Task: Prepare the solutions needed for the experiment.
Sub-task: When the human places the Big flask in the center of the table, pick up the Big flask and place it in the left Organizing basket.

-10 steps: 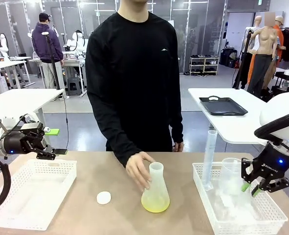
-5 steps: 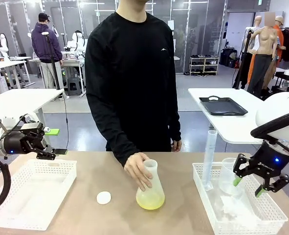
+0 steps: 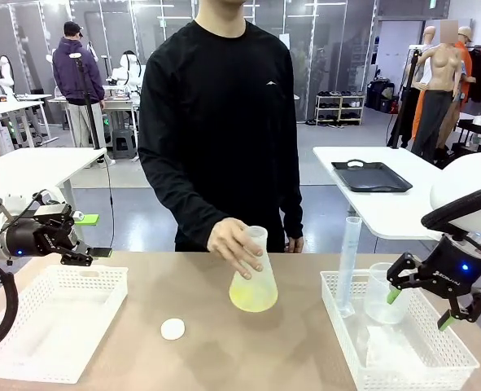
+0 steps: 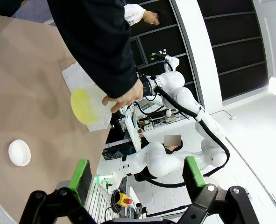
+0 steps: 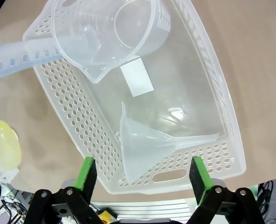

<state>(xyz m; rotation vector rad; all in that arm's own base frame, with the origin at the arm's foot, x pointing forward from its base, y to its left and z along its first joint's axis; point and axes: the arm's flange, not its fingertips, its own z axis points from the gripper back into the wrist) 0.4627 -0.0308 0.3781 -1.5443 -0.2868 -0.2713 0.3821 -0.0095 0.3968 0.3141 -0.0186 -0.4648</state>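
The bench [image 3: 297, 350] is viewed from the robot's side by the front camera, facing the person [image 3: 216, 122] across it. The right basket [image 5: 72, 107] is looked down on closely from the right wrist. The left wrist view is rolled sideways; the yellow liquid [image 4: 84, 105] is shared by all three

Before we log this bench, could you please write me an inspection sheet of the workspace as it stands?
Surface: tan table, no spills seen.
Job's things: flask of yellow-green liquid, tilted in the person's hand.
Clutter: white disc on the table; left basket; right basket holding a jug, cylinder and funnel.
Grippers: left gripper, jaws open, by the left basket; right gripper, jaws open, over the right basket.
Cables: black cable looping off the left arm.
Surroundings: black tray on a side table.
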